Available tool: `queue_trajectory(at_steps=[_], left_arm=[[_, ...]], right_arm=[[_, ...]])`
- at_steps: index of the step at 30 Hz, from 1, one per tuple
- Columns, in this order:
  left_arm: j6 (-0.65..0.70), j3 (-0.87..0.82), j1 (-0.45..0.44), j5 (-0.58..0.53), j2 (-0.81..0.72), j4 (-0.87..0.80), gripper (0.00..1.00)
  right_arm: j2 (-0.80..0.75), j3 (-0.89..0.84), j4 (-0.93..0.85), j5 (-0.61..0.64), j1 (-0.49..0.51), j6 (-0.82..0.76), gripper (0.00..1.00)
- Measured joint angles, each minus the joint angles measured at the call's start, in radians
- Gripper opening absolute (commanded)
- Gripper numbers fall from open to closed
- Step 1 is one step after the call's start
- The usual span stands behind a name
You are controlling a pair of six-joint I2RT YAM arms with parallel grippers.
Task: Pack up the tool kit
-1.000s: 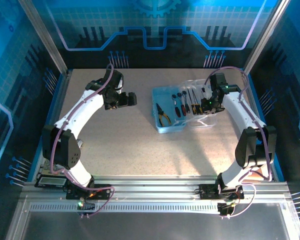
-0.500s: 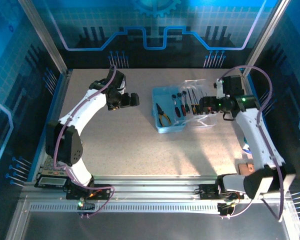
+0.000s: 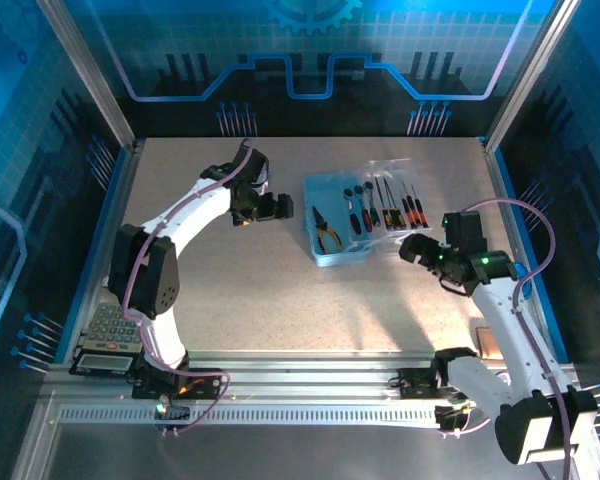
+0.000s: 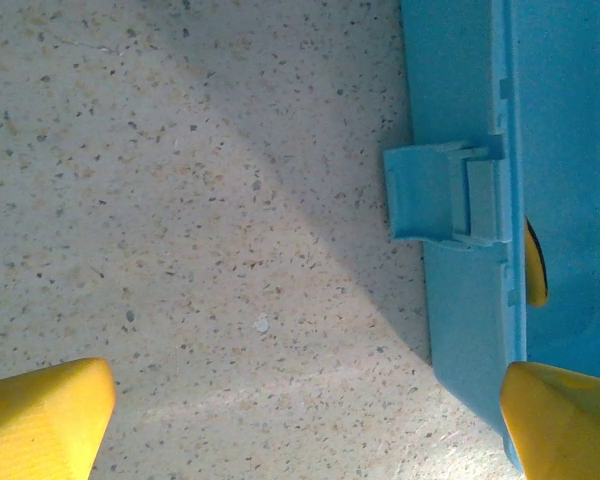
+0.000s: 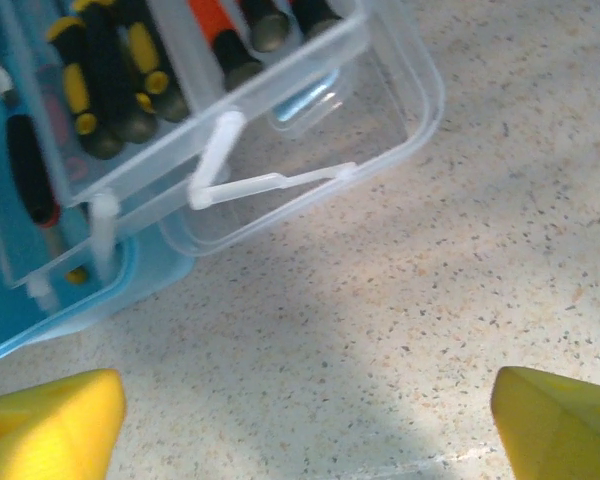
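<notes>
One tool kit (image 3: 340, 256), two arms: from overhead we count a single pale-blue box lying open in the upper right of the tabletop (image 3: 260, 300). One pair of yellow-handled pliers (image 3: 327, 233) lies in its left half and a row of small screwdrivers (image 3: 380, 208) to their right, six or seven by our count, too fine for a firm tally. The left gripper (image 3: 283, 207) hangs just left of the box, the right gripper (image 3: 408, 245) near its lower right corner. One grey calculator (image 3: 108, 335) sits at the lower left edge, well apart from the kit.

The left wrist camera gives us what the overhead view cannot. One blue latch (image 4: 440, 195) juts from the box wall at the right of the frame, with a sliver of yellow inside the box. Two yellow fingertips (image 4: 42, 420) sit in the bottom corners, jaws spread wide and released. The right-hand tip lies over the box's corner, with bare tabletop between the two.

The right wrist camera adds the clear lid (image 5: 380, 110) with its one thin handle (image 5: 270, 185) in the upper half of the frame. Black-and-yellow and orange screwdriver grips show above it, and the box's blue corner sits at the left. Here too two yellow tips sit in the bottom corners, jaws released, grasping nothing.
</notes>
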Motion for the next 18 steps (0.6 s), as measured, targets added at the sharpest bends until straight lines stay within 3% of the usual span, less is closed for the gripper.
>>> queue_trajectory(at_steps=[9,18], left_arm=[[0.000,0.013,0.000,0.023,0.034,0.019,0.99],[0.000,0.039,0.000,0.030,0.078,0.024,0.99]], right_arm=[[0.074,-0.103,0.101,0.057,-0.080,0.085,0.69],[0.180,-0.103,0.238,0.096,-0.115,0.108,0.62]])
